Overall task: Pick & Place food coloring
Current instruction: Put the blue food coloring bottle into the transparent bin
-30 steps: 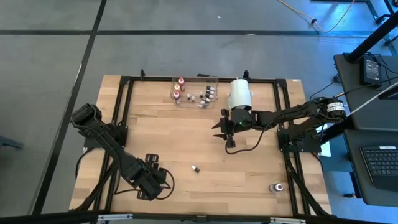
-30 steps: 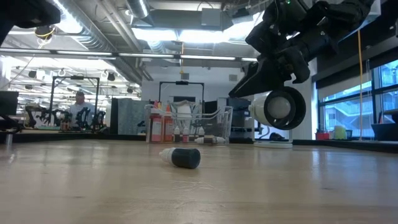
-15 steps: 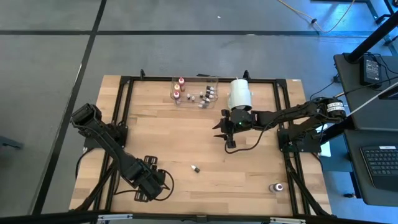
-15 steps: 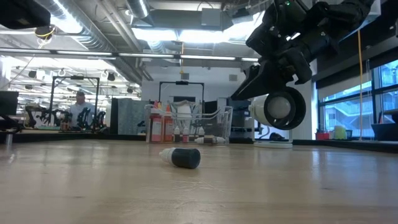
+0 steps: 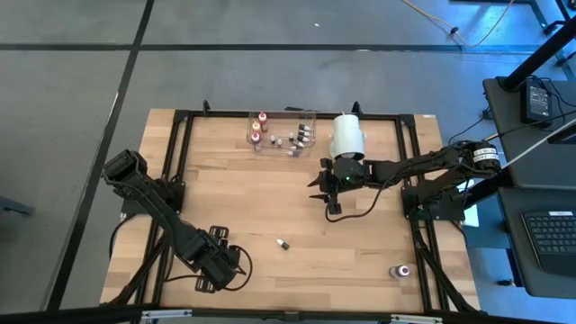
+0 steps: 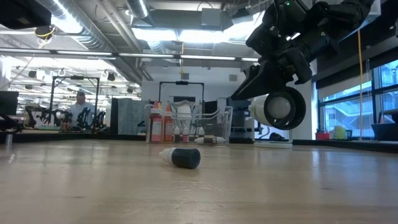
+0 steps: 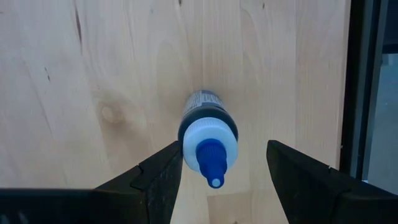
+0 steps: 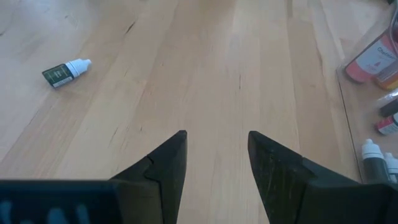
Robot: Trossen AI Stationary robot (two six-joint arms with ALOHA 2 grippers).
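High view: the left gripper (image 5: 236, 262) is seen low over the near-left part of the table (image 5: 225, 198); whatever lies under it is hidden by the arm. The right gripper (image 5: 317, 190) is seen above the table's middle, beside the big white cylinder (image 5: 346, 136). A small dark vial (image 5: 283, 244) lies alone on the wood, between the two grippers. Several bottles are gathered in the clear tray (image 5: 281, 131) at the far edge, too small to be told apart. Another bottle (image 5: 400, 271) stands near the near-right corner.

Low view: the vial (image 6: 181, 157) is shown on its side, pale cap toward the left. The tray (image 6: 186, 124) is seen behind it, with orange bottles inside. The right arm is cut off at the top; the left gripper is not shown. A person (image 6: 79, 107) is seen far back in the room.

Left wrist view: a blue-tipped bottle (image 7: 208, 136) with white collar stands on the wood between the spread fingers (image 7: 158, 177), which do not grip it. This bottle is shown in no other view.

Right wrist view: the fingers (image 8: 166, 165) stand apart with nothing between them. The vial (image 8: 66, 71) lies well off; tray bottles (image 8: 375, 62) are cut off at the edge.
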